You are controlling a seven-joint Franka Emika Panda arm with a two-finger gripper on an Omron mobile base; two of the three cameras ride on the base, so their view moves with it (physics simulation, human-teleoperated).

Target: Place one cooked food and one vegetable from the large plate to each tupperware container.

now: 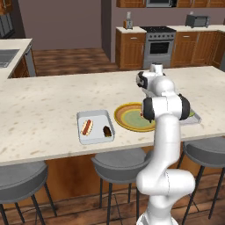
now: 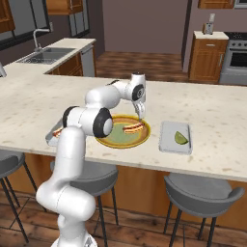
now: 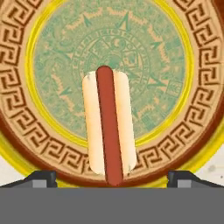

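On the long speckled cream stone bench [image 1: 44, 110], the big round flat plate [image 1: 127, 117] with an ochre-yellow rim and pale green patterned centre is sitting near the front edge, between two shallow rectangular pale grey-white containers. The container to the robot's left [image 1: 95, 126] is lying just beside the plate and is holding a hot dog in a pale bun [image 1: 87, 127] and a small dark brown piece of food [image 1: 107, 131], the two lying apart from each other. The container to the robot's right [image 2: 175, 136] is sitting just beside the plate's other side and is carrying a single green wedge-shaped vegetable piece [image 2: 181, 138] toward its right side.

One more hot dog, a red sausage in a pale bun [image 3: 109, 124], is lying on the plate, reaching from the green centre out over the patterned rim. The white arm's gripper [image 2: 140, 116] is hanging directly above this hot dog, pointing down at it, with its jaws spread wide and grasping nothing. Seen from the hand, the two dark fingertips [image 3: 41, 178] are standing well apart on either side of the near end of the hot dog, clear of the bun.

Round grey bar stools [image 1: 121, 165] are standing along the front of the bench below.
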